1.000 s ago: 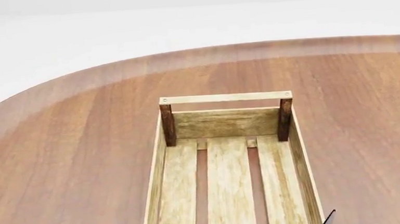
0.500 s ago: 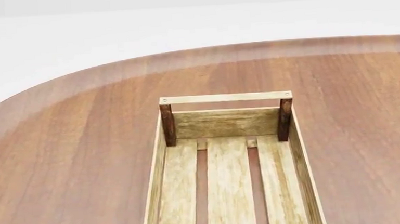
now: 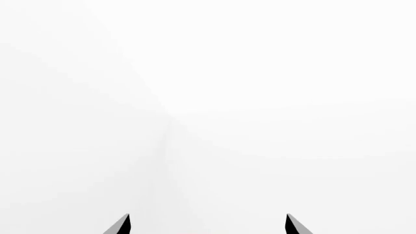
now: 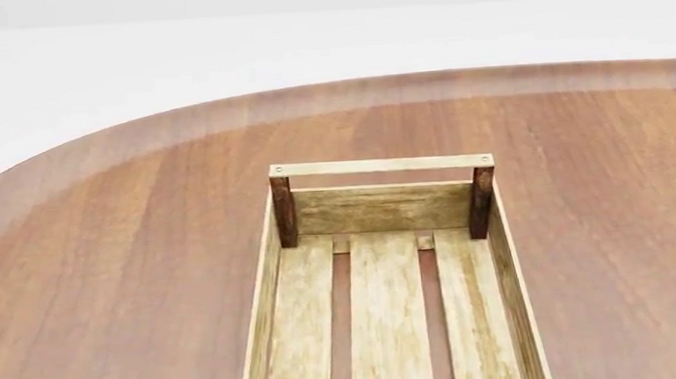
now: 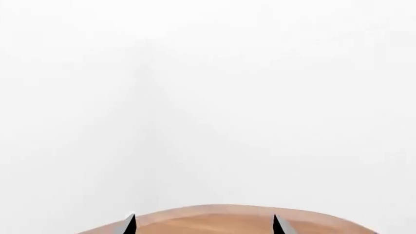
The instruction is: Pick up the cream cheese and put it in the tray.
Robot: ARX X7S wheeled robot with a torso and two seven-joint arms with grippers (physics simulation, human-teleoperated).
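The tray (image 4: 385, 266) sits on the brown tabletop (image 4: 119, 256). I cannot see the cream cheese in any view. The left pincer (image 3: 206, 225) is spread wide with nothing in it. The right pincer (image 5: 202, 226) is spread wide too, looking over the tabletop edge

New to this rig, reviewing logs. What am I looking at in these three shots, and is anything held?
It is a simulated two-armed wheeled robot. The head camera looks down on a round wooden table with a slatted wooden tray on it; the visible part of the tray is empty. Neither arm shows there. Each wrist camera sits near its gripper: the left gripper faces blank white background, the right gripper looks over the table's edge. Both have fingertips spread apart, nothing between them. No cream cheese appears in any view.
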